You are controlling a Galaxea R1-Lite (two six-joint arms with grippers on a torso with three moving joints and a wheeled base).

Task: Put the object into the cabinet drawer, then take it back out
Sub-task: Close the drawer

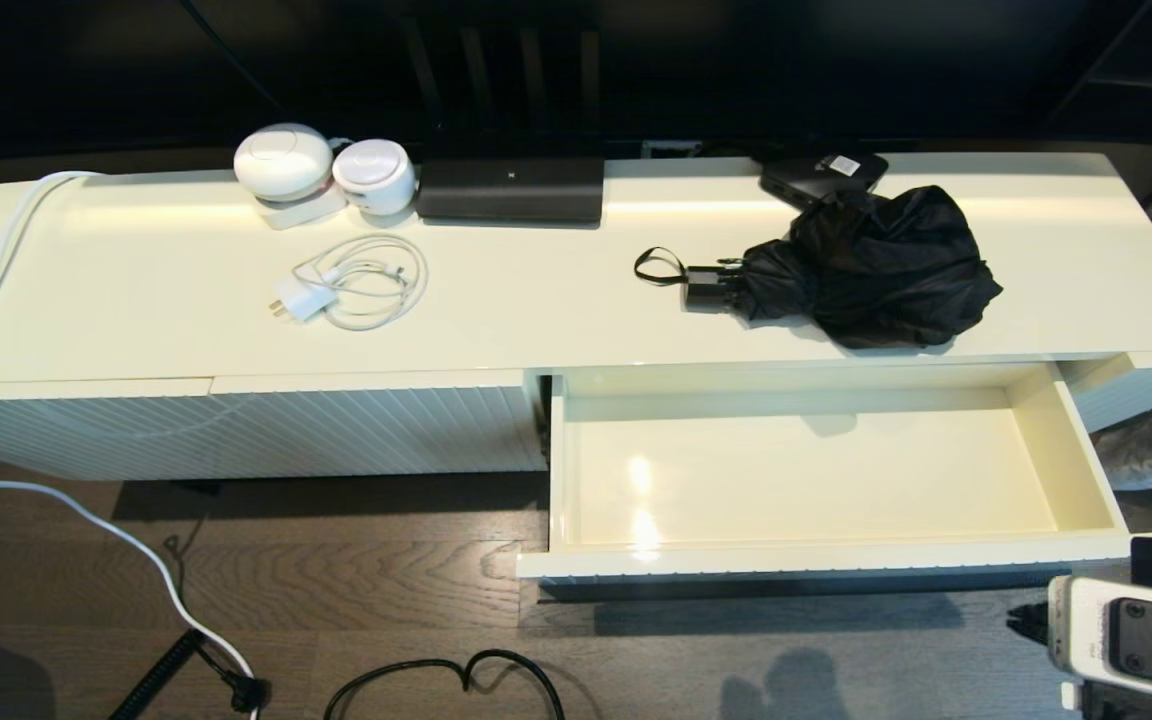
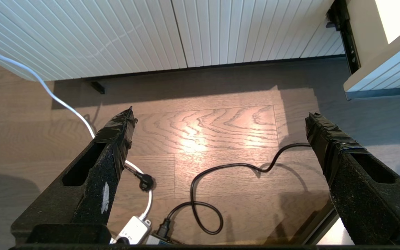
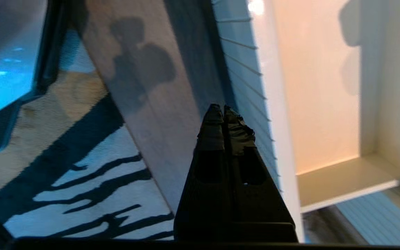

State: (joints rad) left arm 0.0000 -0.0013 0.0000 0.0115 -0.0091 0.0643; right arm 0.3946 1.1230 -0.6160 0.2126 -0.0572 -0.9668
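- Head view: the umbrella (image 1: 861,265) is seen lying on the cabinet top (image 1: 166,290), right of centre in the frame, its handle and wrist loop turned toward the left. Just behind it, at the top right, a flat black box (image 1: 822,175) with a white label is touched by the bunched fabric. The drawer (image 1: 1086,455) is pulled out below the umbrella, in the lower right, with nothing inside it. A long black device (image 1: 509,189), two white round gadgets (image 1: 321,170) and a white charger with coiled cable (image 1: 356,282) are placed at the upper left. A white cord (image 1: 86,520) and a black cord (image 1: 456,675) are trailed over the wooden floor (image 1: 356,560). Only part of the right arm's housing is shown at the lower right corner.
- Left wrist view: the left gripper (image 2: 219,119) is held over the floor with its jaws spread wide, nothing between them. The ribbed cabinet front (image 2: 151,34) fills the upper frame; the cords lie below.
- Right wrist view: the right gripper (image 3: 224,111) is seen with its jaws pressed together, empty, just beside the drawer's ribbed front. A striped rug (image 3: 82,187) fills the lower left.
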